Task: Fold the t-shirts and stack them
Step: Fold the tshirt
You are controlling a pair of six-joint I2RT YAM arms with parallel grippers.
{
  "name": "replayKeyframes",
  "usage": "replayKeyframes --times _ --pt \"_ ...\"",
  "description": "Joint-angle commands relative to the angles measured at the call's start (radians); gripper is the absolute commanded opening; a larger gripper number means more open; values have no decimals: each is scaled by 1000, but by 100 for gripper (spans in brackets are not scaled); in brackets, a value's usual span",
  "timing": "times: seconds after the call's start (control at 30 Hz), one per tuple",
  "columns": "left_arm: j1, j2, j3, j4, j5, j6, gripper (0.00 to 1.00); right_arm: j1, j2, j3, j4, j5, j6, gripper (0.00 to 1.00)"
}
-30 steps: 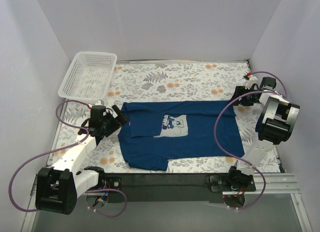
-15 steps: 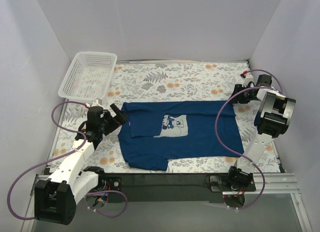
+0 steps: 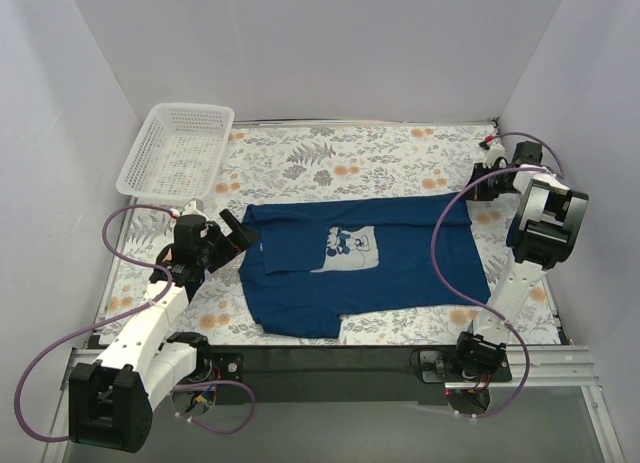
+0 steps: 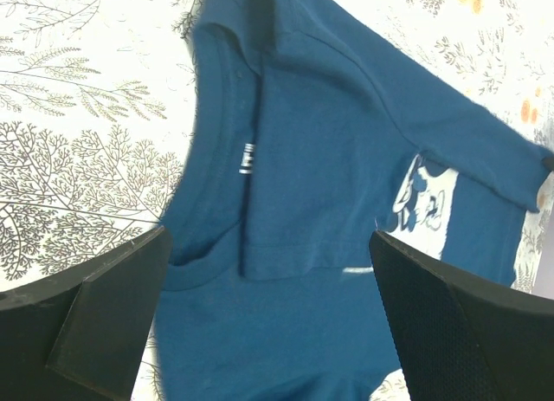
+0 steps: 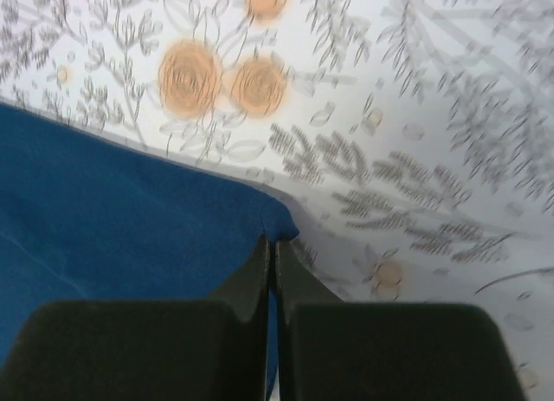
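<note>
The top camera looks down from high behind the arms over the whole table [image 3: 300, 163] and t-shirt [image 3: 400, 268]; the left wrist camera looks closely past the left gripper [image 4: 268, 236] at the shirt's left collar end; the right wrist camera, closer still, faces its far right corner past the right gripper [image 5: 270, 245]; the top view shares both.

Your t-shirt [image 3: 365, 268] is dark navy blue, with a pale light-blue square print [image 3: 349, 250] of a cartoon mouse on the chest. The bench [image 3: 330, 158] under it is white, patterned all over with grey leaves and sprigs and scattered orange flowers. The mesh basket [image 3: 178, 148] is white. The arms [image 3: 150, 318] are white with black joints and purple cables [image 3: 433, 251]. The left end effector [image 4: 268, 245] and right end effector [image 5: 271, 245] have black fingers. The walls [image 3: 320, 43] are plain pale grey-lilac.
</note>
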Motion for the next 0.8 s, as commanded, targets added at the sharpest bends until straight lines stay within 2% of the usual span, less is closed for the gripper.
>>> replayKeyframes --times 0.0,0.23,0.37,0.43,0.47,0.57,0.7,0.77 --pt "7 4 9 -7 -35 15 91 3 50 133 22 -32 39 1" --pt "7 82 37 40 -32 25 91 16 214 395 29 -25 100 1" --pt "7 137 32 119 58 25 89 33 309 561 28 4 137 2" --pt "7 153 32 130 87 3 88 34 324 598 28 16 143 12" --pt "7 159 28 134 115 -13 88 36 306 599 28 24 135 28" --pt "6 182 -21 166 176 -106 80 36 214 538 31 39 83 48" --pt "3 239 -40 200 123 -145 75 36 56 370 43 65 13 61" --pt "3 309 -15 246 89 -124 71 36 -36 258 54 64 -10 63"
